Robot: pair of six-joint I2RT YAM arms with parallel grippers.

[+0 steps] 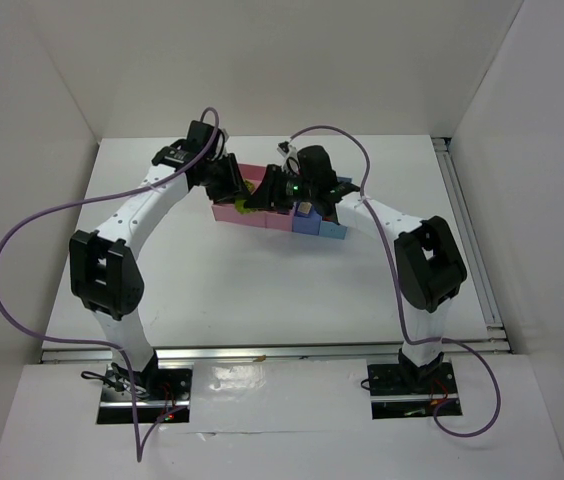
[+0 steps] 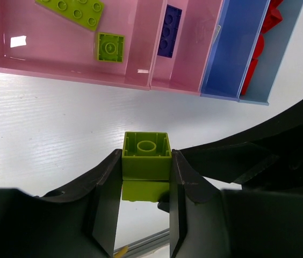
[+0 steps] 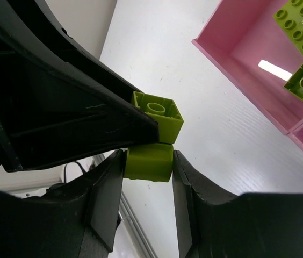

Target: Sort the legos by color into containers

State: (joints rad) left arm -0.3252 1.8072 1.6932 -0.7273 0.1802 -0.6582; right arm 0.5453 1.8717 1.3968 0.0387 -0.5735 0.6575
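Observation:
Two yellow-green legos are joined into a stack and held in the air in front of the containers (image 1: 232, 212). My left gripper (image 2: 146, 161) is shut on one green brick (image 2: 146, 153), hollow side up. My right gripper (image 3: 148, 161) is shut on the other green brick (image 3: 149, 164), pressed against the first (image 3: 161, 115). In the top view both grippers meet over the bins, left (image 1: 232, 182) and right (image 1: 280, 190). The wide pink bin (image 2: 12, 67) holds a green plate (image 2: 73, 9) and a small green brick (image 2: 110, 47). The narrow pink bin holds a dark blue brick (image 2: 168, 31).
Two narrow blue bins sit to the right of the pink ones; one (image 2: 226, 59) looks bare, the other holds red bricks (image 2: 259, 40). A whitish piece (image 1: 307, 208) shows by the blue bins. White table (image 2: 44, 123) lies in front of the bins.

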